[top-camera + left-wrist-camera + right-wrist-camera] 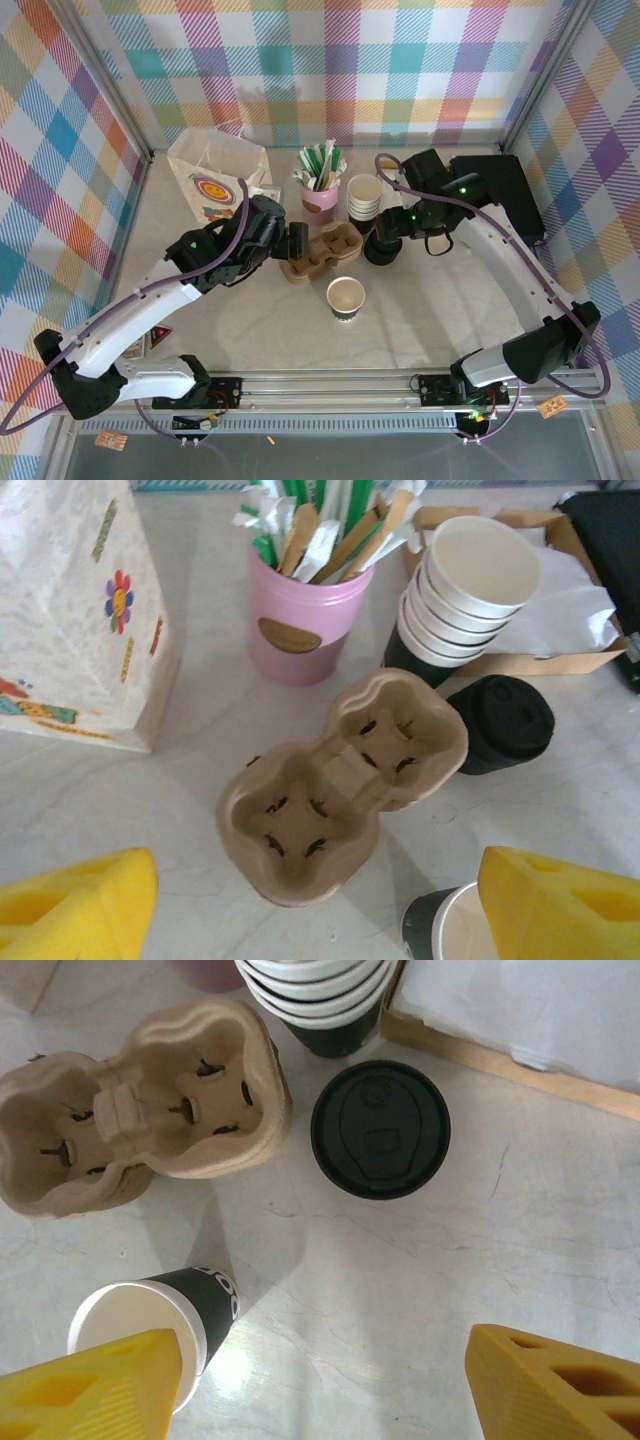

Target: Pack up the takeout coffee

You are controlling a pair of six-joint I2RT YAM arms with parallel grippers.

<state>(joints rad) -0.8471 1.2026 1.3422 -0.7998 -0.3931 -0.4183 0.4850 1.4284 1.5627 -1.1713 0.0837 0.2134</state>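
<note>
The capped takeout coffee sits right of the carrier. A lone lidless dark paper cup (345, 297) (150, 1315) (450, 925) stands upright in front of the brown pulp carrier (320, 252) (340, 780) (140, 1110). My left gripper (298, 240) (320, 905) hovers open at the carrier's left end. My right gripper (386, 228) (320, 1385) hangs open over the capped coffee, with bare table between its fingers.
A stack of lidless cream cups (364, 197) (470, 585) and a pink cup of stirrers (320, 180) (305, 610) stand behind the carrier. A white paper bag (218, 180) (70, 610) stands at the back left. A brown box with white paper (495, 190) lies at the back right.
</note>
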